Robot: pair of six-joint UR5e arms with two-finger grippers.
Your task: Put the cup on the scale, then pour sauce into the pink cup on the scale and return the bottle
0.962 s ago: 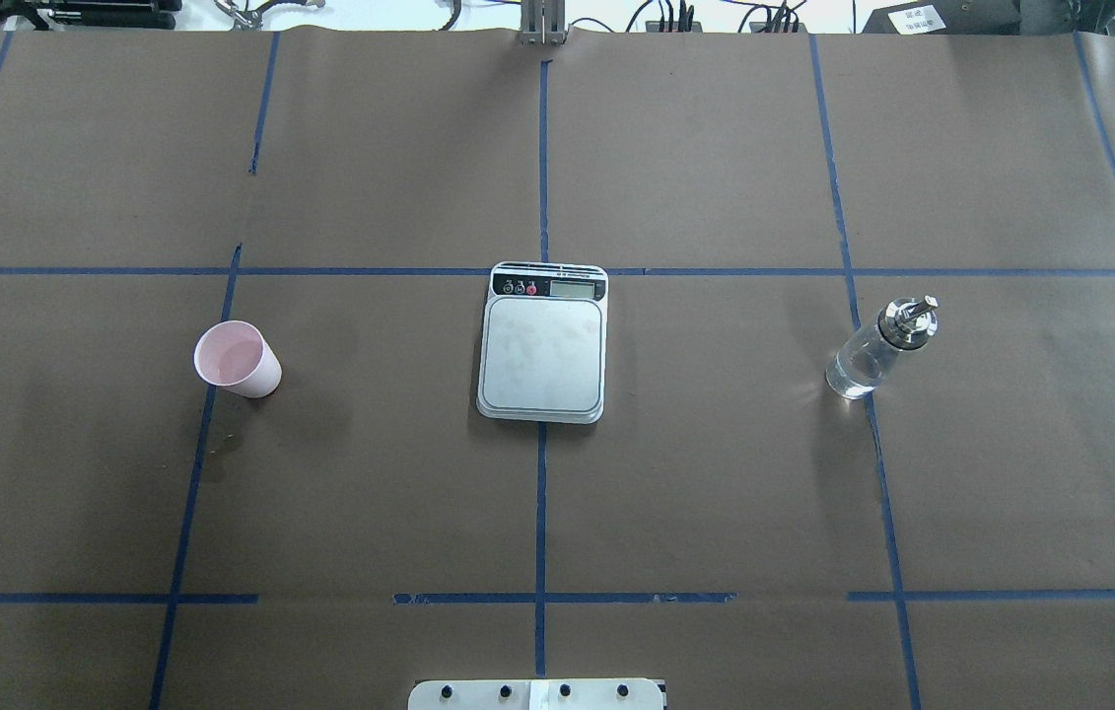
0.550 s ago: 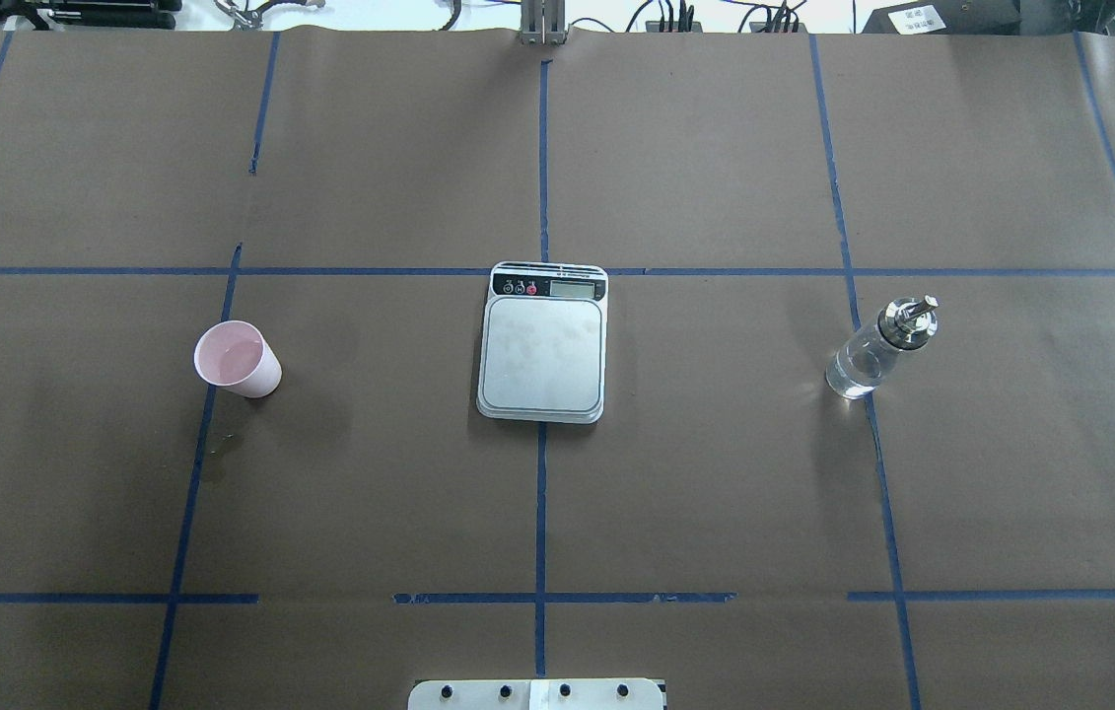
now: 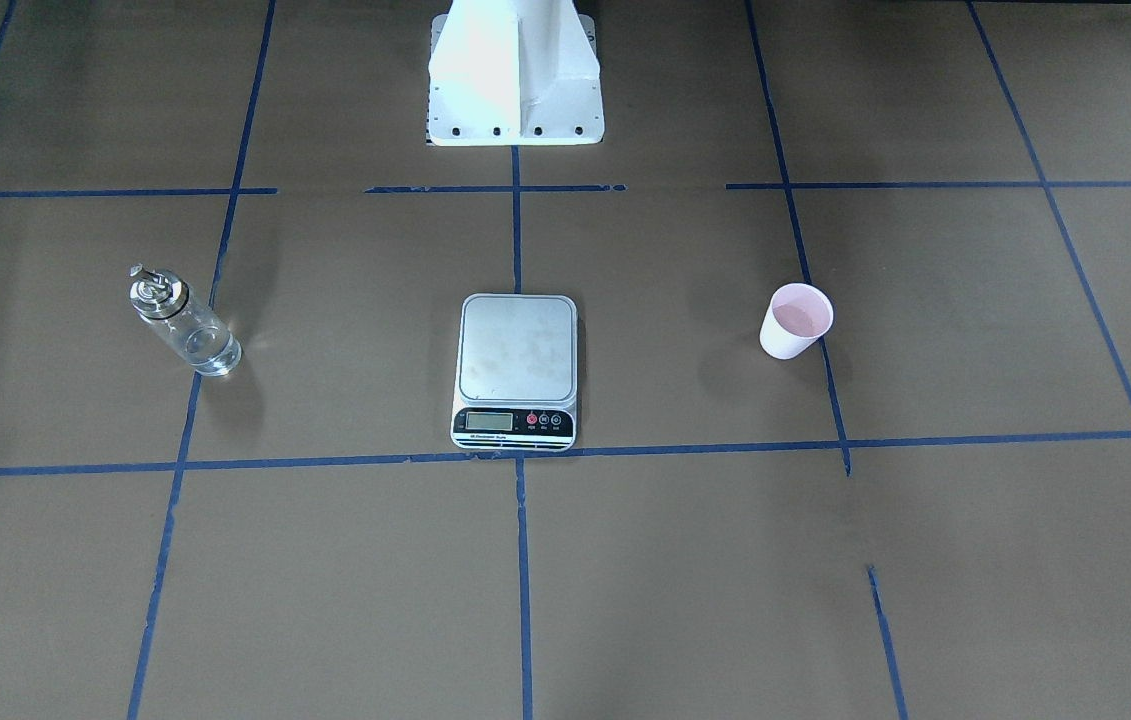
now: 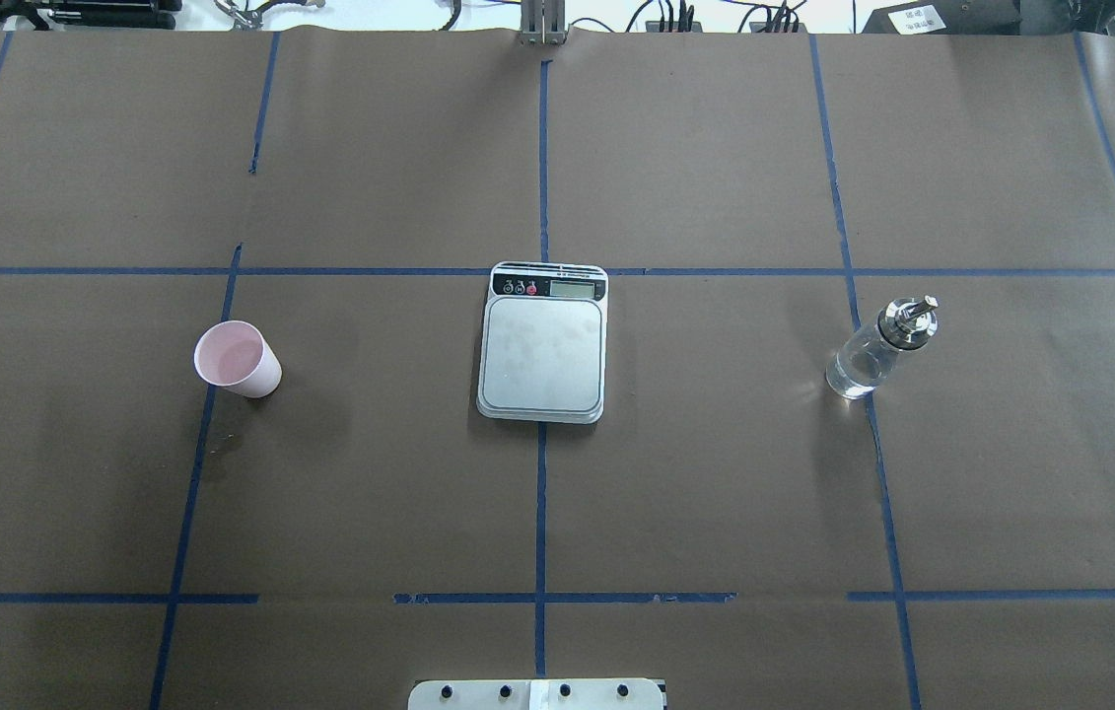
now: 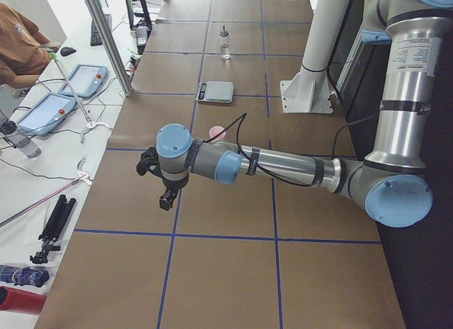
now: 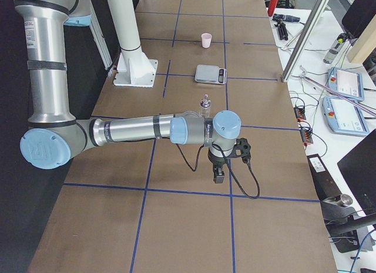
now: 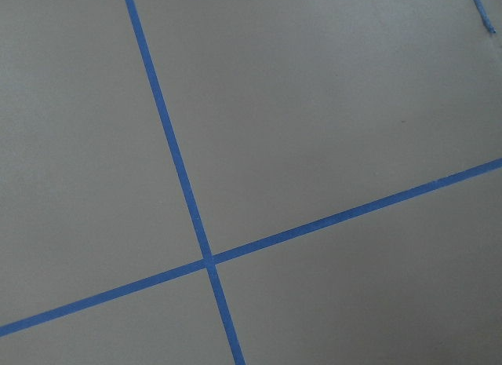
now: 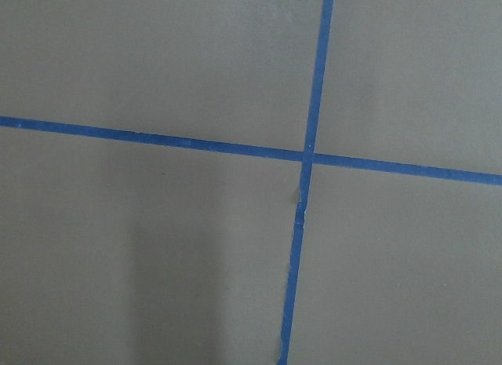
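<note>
Jaws hang well apart from cup [image 4: 238, 359], scale [image 4: 542, 355] and bottle [image 4: 872, 353]

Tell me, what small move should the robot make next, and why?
Probably swing the left gripper in toward the cup. The cup stands upright on the table on the robot's left, apart from the scale, which carries nothing, and that gripper hangs farther out toward the table's end.

Scale [image 4: 542, 345]: sitting mid-table [image 4: 715, 493], straight ahead of the robot base [image 4: 537, 694], display end pointing away from the base.
Cup [image 4: 238, 359]: standing upright on the table, well apart from the scale, on the robot's left.
Bottle [image 4: 874, 350]: standing upright on the robot's right, well apart from the scale, roughly level with the cup.
</note>
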